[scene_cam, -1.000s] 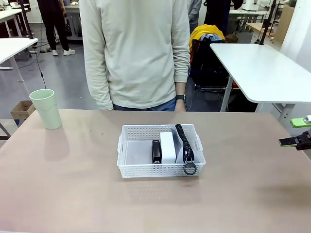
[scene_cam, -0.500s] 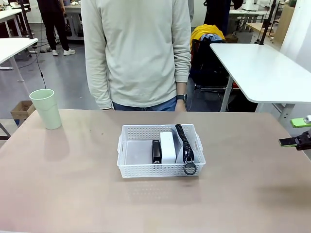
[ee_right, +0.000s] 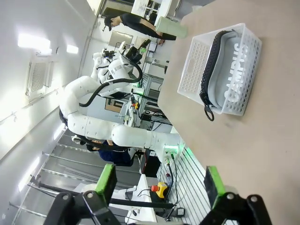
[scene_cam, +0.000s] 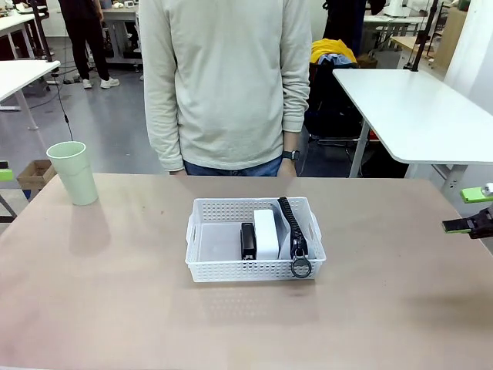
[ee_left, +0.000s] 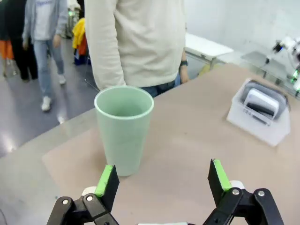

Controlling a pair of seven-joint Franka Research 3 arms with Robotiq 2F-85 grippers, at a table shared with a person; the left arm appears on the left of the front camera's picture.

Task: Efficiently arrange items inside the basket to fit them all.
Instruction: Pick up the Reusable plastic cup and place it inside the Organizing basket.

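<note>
The pale green cup (ee_left: 124, 126) stands upright well left of the basket (scene_cam: 231, 271), so the left pincer (ee_left: 162, 171), wide open and empty, should probably centre on the cup, then close gently low down.

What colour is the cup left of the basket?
The cup is pale green, clearest in the left wrist view.

A lab; white worktables (scene_cam: 416, 100) stand about on a grey floor (scene_cam: 100, 131).

Stapler (scene_cam: 247, 240), box (scene_cam: 266, 233), pouch (scene_cam: 291, 227) lie left to right in the basket (scene_cam: 208, 271); cup (scene_cam: 74, 173) well left.
</note>
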